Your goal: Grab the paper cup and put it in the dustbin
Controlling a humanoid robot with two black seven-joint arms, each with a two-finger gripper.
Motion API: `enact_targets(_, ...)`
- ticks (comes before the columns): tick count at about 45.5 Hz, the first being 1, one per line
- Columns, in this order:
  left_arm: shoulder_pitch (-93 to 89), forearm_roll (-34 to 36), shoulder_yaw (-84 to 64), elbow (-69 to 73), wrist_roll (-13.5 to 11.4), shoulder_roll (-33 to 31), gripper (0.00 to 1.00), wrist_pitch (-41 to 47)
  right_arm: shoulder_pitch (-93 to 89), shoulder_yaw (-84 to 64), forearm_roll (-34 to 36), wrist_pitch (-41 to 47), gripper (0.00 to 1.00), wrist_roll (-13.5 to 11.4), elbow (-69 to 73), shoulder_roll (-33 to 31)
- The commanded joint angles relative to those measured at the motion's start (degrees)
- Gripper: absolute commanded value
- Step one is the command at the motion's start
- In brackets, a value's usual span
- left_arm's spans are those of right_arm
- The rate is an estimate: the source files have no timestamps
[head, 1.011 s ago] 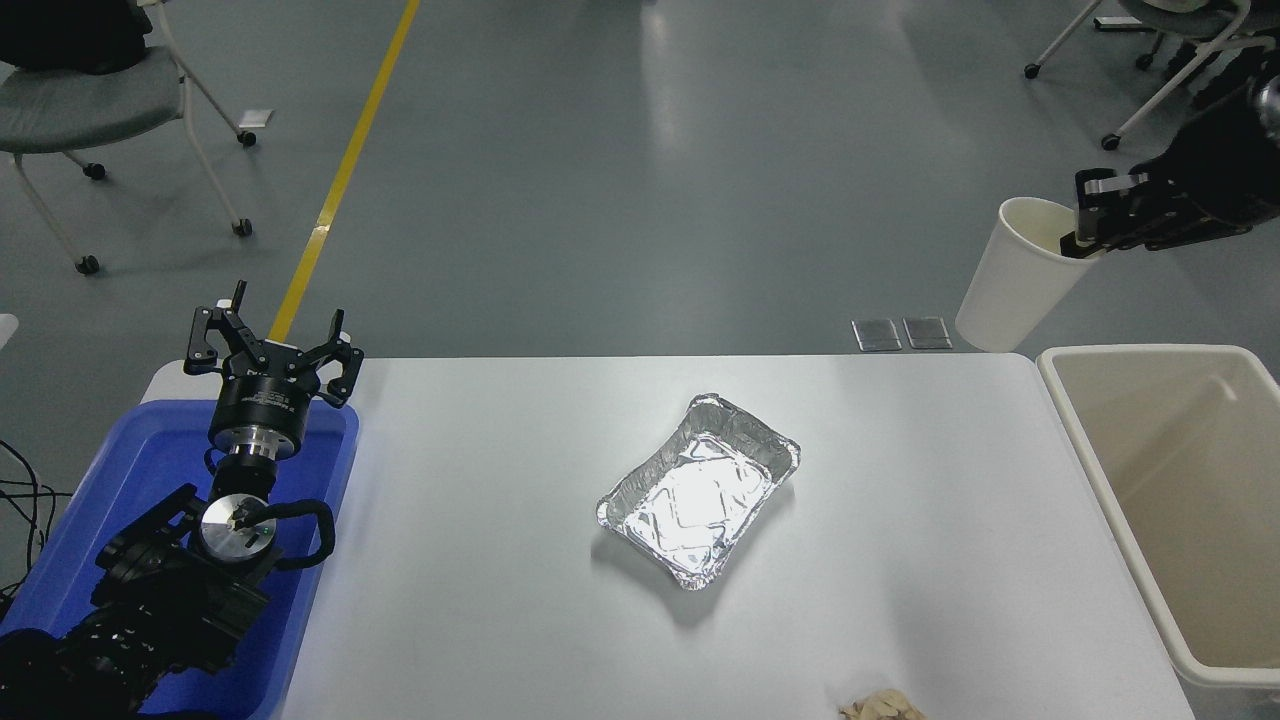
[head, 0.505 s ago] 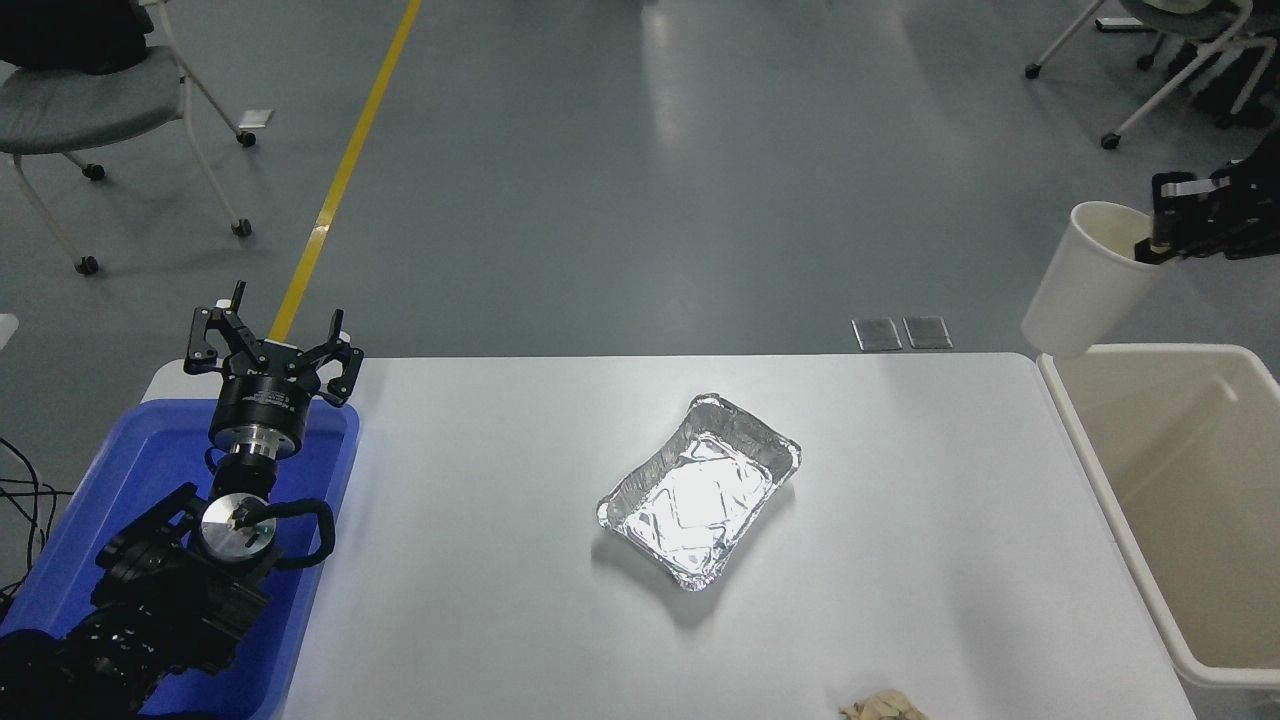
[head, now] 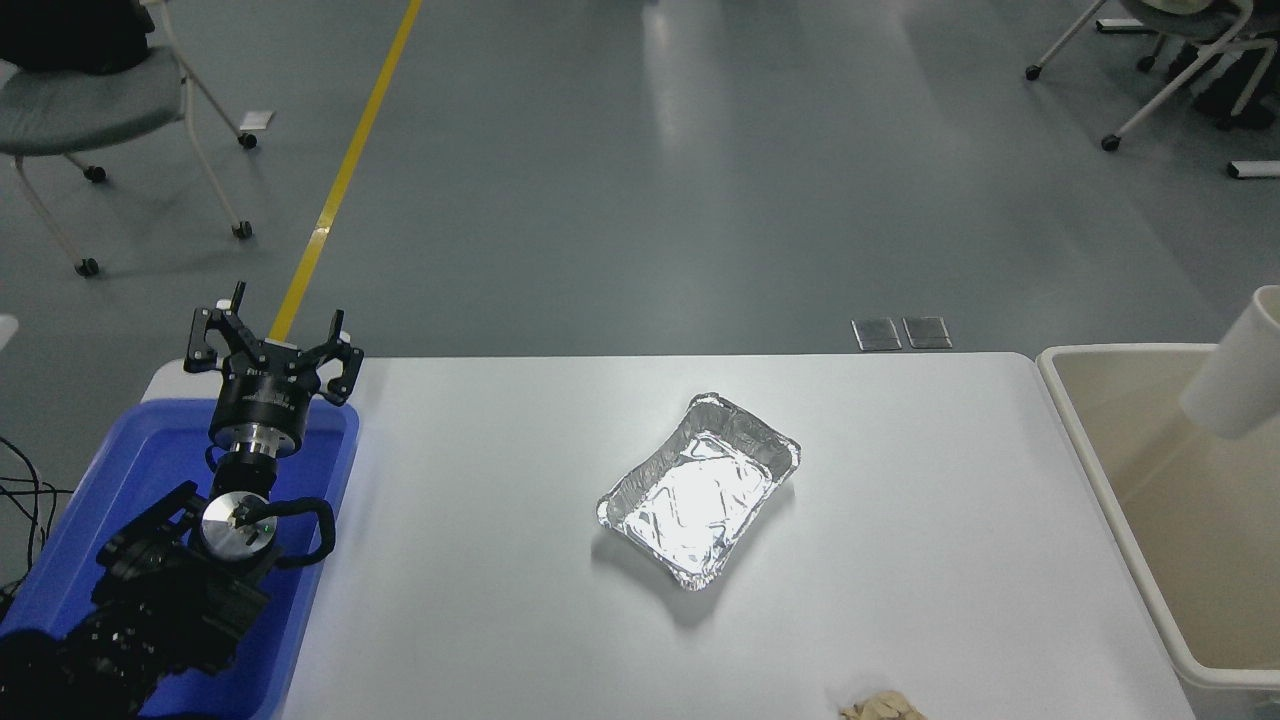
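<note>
The white paper cup hangs tilted at the picture's right edge, over the far part of the cream-beige dustbin. Its top is cut off by the frame edge. The dustbin stands against the table's right end. My right gripper is out of view, so what holds the cup does not show. My left gripper is open and empty, parked at the lower left over the blue tub.
A crinkled silver foil tray lies in the middle of the white table. A crumpled brownish scrap lies at the table's front edge. Office chairs stand on the grey floor beyond, at the far left and far right.
The cup has moved right and down, from beyond the table's far right corner to over the dustbin. The right gripper holding its rim has left the picture. The left arm has not moved.
</note>
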Motion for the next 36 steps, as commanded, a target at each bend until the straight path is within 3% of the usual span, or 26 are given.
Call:
enact_targets(1,0.0,0.0,0.0,0.0,0.0,0.0,0.99,0.0,-0.7,0.7,-2.4,-0.2,0.0,-0.9,-2.9,-5.4)
enact_targets(11,0.0,0.0,0.0,0.0,0.0,0.0,0.99,0.0,-10.0,10.6,-1.1,-7.7,0.0,-0.9,-4.6,-12.0)
enact_targets(15,0.0,0.0,0.0,0.0,0.0,0.0,0.99,0.0,-16.6,13.7,3.5,-13.5,0.0,-0.8,-4.6,-12.0)
enact_targets(19,0.0,0.0,0.0,0.0,0.0,0.0,0.99,0.0,-24.0,15.7,14.9,-22.1,0.0,-0.7,-4.6,-10.1)
enact_targets(23,0.0,0.0,0.0,0.0,0.0,-0.1,0.99,0.0,-30.6,17.5,20.7,-28.7,0.0,-0.6,-4.9,-7.1)
enact_targets(36,0.0,0.0,0.0,0.0,0.0,-0.1,0.99,0.0,-57.8,36.2,22.7,-38.1,0.0,-0.5,-17.5,5.6)
